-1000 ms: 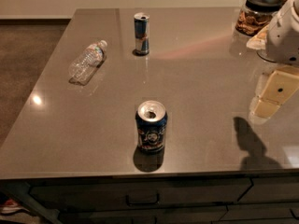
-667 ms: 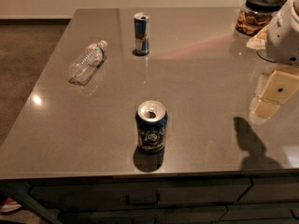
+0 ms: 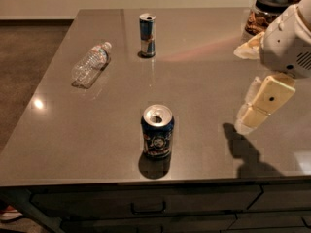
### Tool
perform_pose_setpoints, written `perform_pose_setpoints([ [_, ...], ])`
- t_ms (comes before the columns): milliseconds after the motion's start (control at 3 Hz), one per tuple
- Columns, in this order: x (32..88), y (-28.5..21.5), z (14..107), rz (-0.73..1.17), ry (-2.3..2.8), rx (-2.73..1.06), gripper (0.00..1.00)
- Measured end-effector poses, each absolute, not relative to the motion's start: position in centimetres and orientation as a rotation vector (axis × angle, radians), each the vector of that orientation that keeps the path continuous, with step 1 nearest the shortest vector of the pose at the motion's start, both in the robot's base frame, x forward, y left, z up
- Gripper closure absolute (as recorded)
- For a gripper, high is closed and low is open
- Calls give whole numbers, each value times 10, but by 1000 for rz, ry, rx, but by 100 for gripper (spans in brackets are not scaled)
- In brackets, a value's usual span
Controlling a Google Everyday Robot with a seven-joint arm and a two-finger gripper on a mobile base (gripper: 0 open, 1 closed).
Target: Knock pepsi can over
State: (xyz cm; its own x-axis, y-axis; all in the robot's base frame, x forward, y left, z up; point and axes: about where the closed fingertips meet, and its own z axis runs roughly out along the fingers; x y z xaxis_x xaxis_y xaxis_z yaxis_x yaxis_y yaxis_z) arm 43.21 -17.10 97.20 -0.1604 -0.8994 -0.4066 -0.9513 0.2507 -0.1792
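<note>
The pepsi can (image 3: pixel 157 131) is short, wide and dark blue with a silver opened top. It stands upright near the front edge of the grey table (image 3: pixel 97 130). My gripper (image 3: pixel 264 102) hangs at the right side, above the table, well to the right of the can and apart from it. Its cream fingers (image 3: pixel 268 98) point down and to the left. It holds nothing that I can see.
A taller slim blue-and-silver can (image 3: pixel 147 35) stands at the back middle. A clear plastic bottle (image 3: pixel 90 64) lies on its side at the back left. A glass jar with a black lid (image 3: pixel 266 13) stands at the back right. Drawers (image 3: pixel 146 207) run below the table front.
</note>
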Motion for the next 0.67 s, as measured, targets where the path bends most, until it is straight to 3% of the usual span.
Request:
perform_pose_setpoints([
  [667, 429, -95, 940, 430, 1928, -1652, 0],
])
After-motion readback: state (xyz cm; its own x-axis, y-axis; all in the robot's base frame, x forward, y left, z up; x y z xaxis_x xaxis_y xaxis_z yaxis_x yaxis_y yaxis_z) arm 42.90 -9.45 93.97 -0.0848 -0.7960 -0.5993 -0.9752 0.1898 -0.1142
